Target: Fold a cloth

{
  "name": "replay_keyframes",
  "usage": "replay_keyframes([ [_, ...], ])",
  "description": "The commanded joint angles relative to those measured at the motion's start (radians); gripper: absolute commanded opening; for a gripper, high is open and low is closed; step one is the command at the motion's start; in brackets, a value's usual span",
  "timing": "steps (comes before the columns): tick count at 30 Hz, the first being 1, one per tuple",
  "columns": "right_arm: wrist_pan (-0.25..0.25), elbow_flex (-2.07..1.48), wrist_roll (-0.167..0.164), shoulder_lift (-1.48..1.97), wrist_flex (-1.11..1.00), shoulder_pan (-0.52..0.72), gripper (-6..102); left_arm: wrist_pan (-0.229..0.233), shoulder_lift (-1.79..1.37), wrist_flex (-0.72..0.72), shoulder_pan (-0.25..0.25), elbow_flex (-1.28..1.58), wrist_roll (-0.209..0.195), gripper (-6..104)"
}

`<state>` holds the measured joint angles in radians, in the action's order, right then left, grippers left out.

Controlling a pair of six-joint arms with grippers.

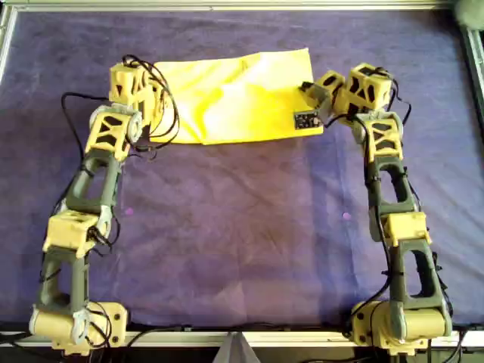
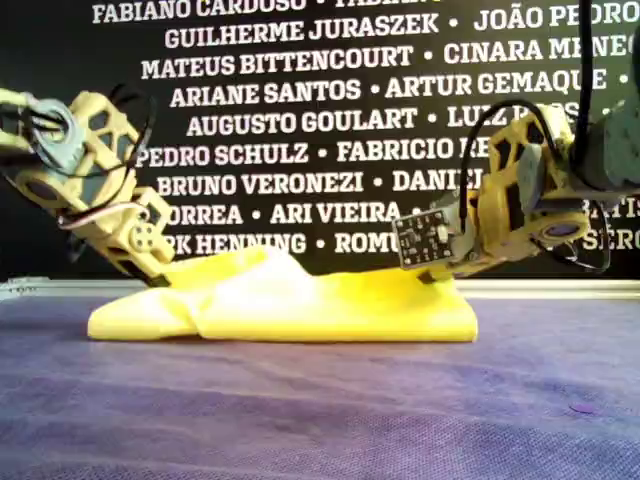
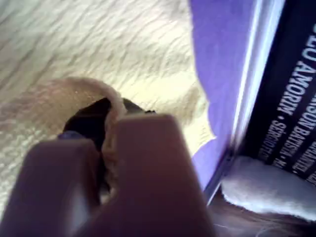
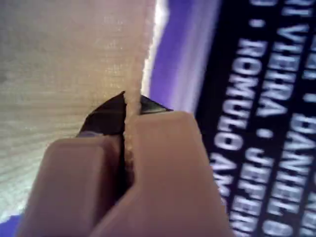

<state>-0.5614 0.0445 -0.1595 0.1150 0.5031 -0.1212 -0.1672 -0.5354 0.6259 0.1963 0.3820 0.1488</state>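
A dark purple fabric-covered surface (image 1: 242, 249) carries the thin, wrinkled yellow cloth (image 1: 234, 98), folded to a rectangle near the far edge, with open room nearer. The backdrop (image 2: 300, 60) reads "ARIANE SANTOS", "AUGUSTO GOULART". The left end effector (image 3: 111, 163) and right end effector (image 4: 126, 163) each pinch a cloth edge.

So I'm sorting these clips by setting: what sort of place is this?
Probably a demo or lab bench, not a home. Two yellow arms work a yellow cloth on a table under a purple covering with a metal edge rail, and a black wall of printed names stands behind.
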Motion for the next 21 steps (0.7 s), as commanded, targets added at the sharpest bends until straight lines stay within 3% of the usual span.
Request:
replay_keyframes([
  [1, 0.000, 0.091, 0.008, 0.008, -0.207, 0.002, 1, 0.000, 0.037, -0.021, -0.025, -0.247, 0.006, -1],
  [8, 0.002, 0.064, 0.015, 0.006, -0.305, -0.009, 2, 0.000, 0.175, -0.021, -0.026, -0.430, 0.006, -1],
  [10, 0.002, 0.063, 0.015, 0.006, -0.305, -0.006, 3, 0.000, 0.187, -0.020, -0.026, -0.456, 0.006, 4],
  [13, 0.002, 0.063, 0.015, 0.006, -0.305, 0.002, 13, 0.000, 0.186, -0.020, -0.026, -0.462, 0.006, 23],
  [17, 0.002, 0.072, 0.015, 0.006, -0.305, 0.003, 34, 0.002, 0.189, -0.018, -0.026, -0.462, 0.008, 50],
  [21, 0.000, 0.089, 0.014, 0.025, -0.307, 0.003, 47, 0.002, 0.183, -0.018, -0.029, -0.463, 0.008, 61],
])
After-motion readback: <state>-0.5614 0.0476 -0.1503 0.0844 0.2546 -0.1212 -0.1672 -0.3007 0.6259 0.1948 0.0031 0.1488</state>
